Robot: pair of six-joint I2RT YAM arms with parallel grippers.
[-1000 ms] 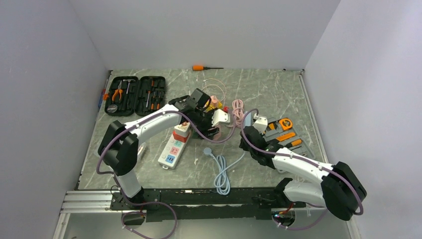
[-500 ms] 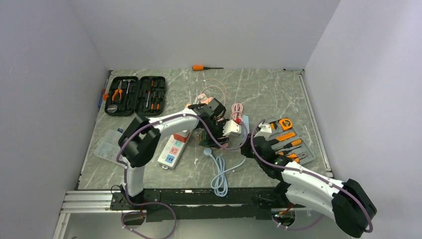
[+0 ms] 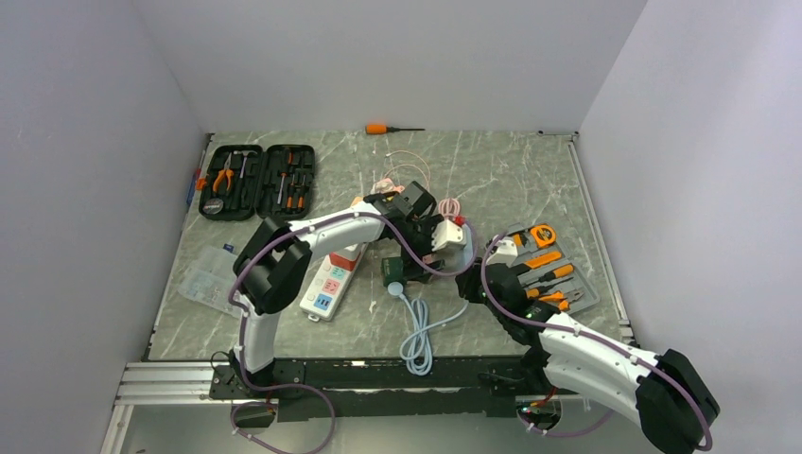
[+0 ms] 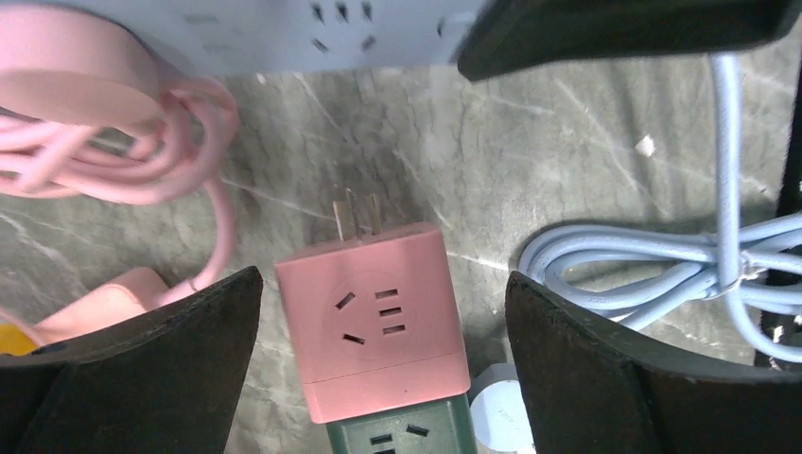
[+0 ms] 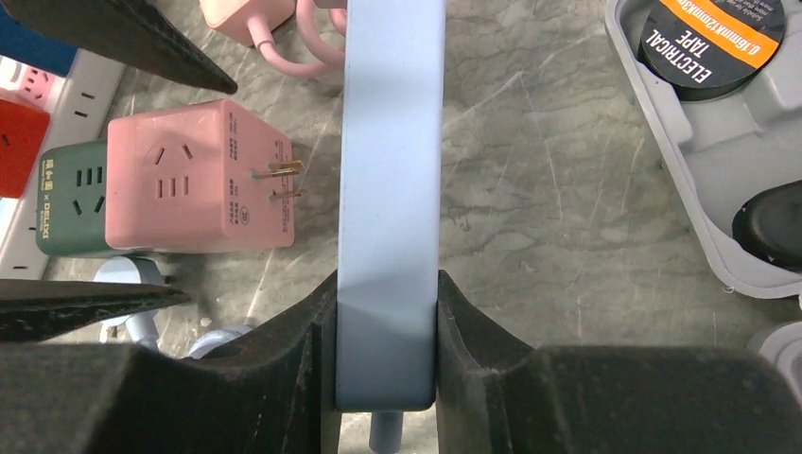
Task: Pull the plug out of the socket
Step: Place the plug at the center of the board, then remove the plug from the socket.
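The plug, a pink cube adapter with bare metal prongs, lies on the marble table joined to a green cube. My left gripper hangs open over it, one finger on each side, neither touching it. The socket is a pale blue power strip, and my right gripper is shut on it. In the right wrist view the pink cube rests just left of the strip, its prongs pointing at the strip but out of it. From above, only the green cube shows under the left gripper.
A white power strip carrying a red cube lies to the left. A coiled blue cable lies near the front, pink cables behind. A grey tool tray is on the right, a black tool case and an orange screwdriver at the back.
The left gripper had the pink cube off the pale blue strip, then opened and let it go onto the table. The right arm swung a little outward, still holding the blue strip.
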